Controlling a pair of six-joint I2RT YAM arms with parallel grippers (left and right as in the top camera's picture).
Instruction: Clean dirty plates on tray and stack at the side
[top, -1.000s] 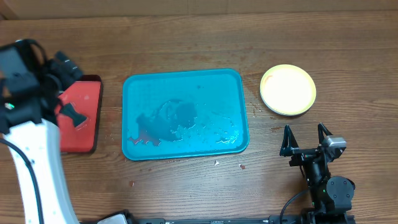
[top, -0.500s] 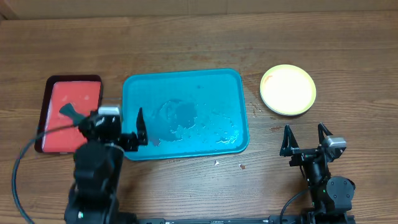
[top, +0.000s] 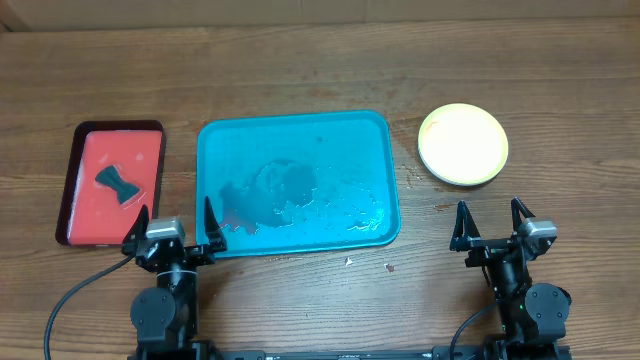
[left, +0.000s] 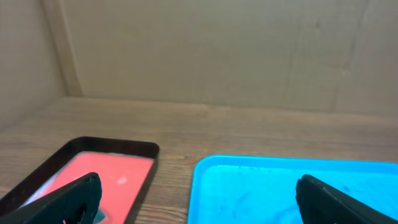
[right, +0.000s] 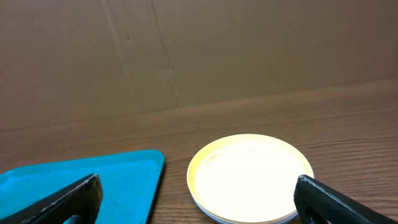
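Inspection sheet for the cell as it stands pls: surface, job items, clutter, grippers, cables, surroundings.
Surface: wooden table, a few small specks near the front of the teal tray.
Job's things: teal tray holds no plates, only a wet film with reddish traces. The plates are stacked to its right, yellow-green rim on top, top face clean.
Clutter: red tray at left, holding a dark bow-tie-shaped piece.
Grippers: left gripper open and empty; right gripper open and empty.
Cables: one black cable at each gripper, hanging above the table.
Surroundings: cardboard wall behind the table.
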